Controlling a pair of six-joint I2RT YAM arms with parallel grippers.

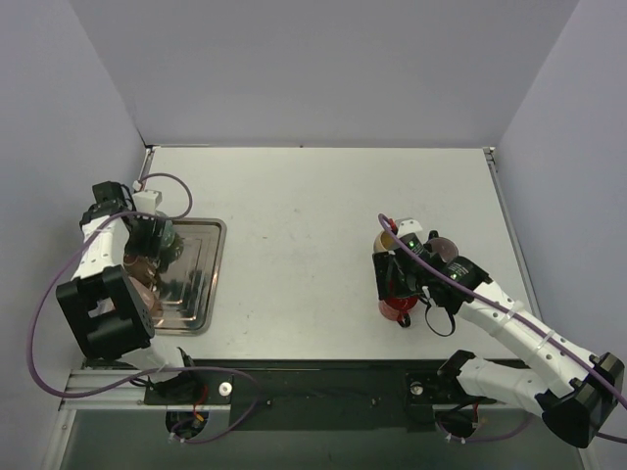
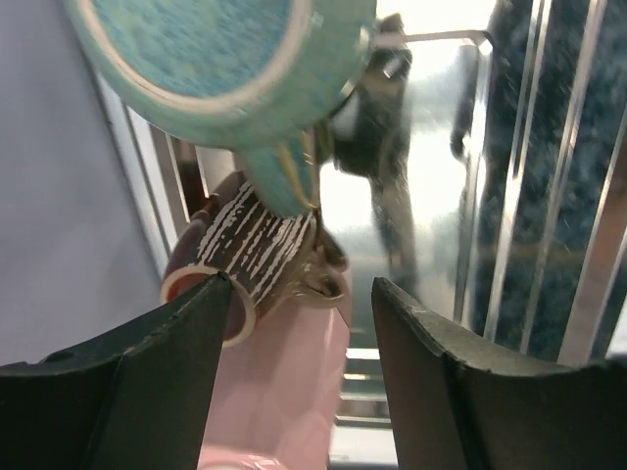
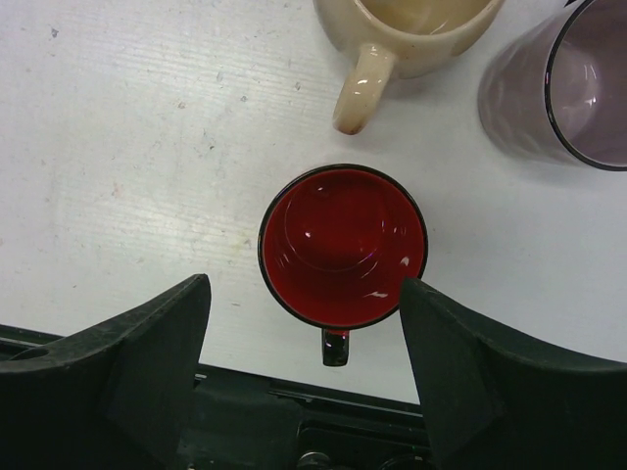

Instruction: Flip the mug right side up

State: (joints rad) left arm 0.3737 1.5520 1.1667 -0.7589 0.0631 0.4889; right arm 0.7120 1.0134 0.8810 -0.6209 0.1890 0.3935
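Note:
A teal mug [image 2: 216, 59] lies in the metal tray [image 2: 431, 117] with its pale-ringed base toward the left wrist camera and its handle [image 2: 284, 176] pointing down. My left gripper [image 2: 302, 323] is open and empty just above the cups in the tray, near the teal mug; it also shows in the top view [image 1: 154, 240]. A red mug [image 3: 343, 245] stands upright on the table, handle toward the near edge. My right gripper [image 3: 304, 286] is open and empty, hovering straight above the red mug [image 1: 397, 308].
A brown white-striped cup [image 2: 250, 245] and a pink cup [image 2: 284, 392] lie on their sides in the tray beside the teal mug. A cream mug [image 3: 411, 29] and a purple glass [image 3: 568, 88] stand upright behind the red mug. The table's near edge [image 3: 294, 392] is close.

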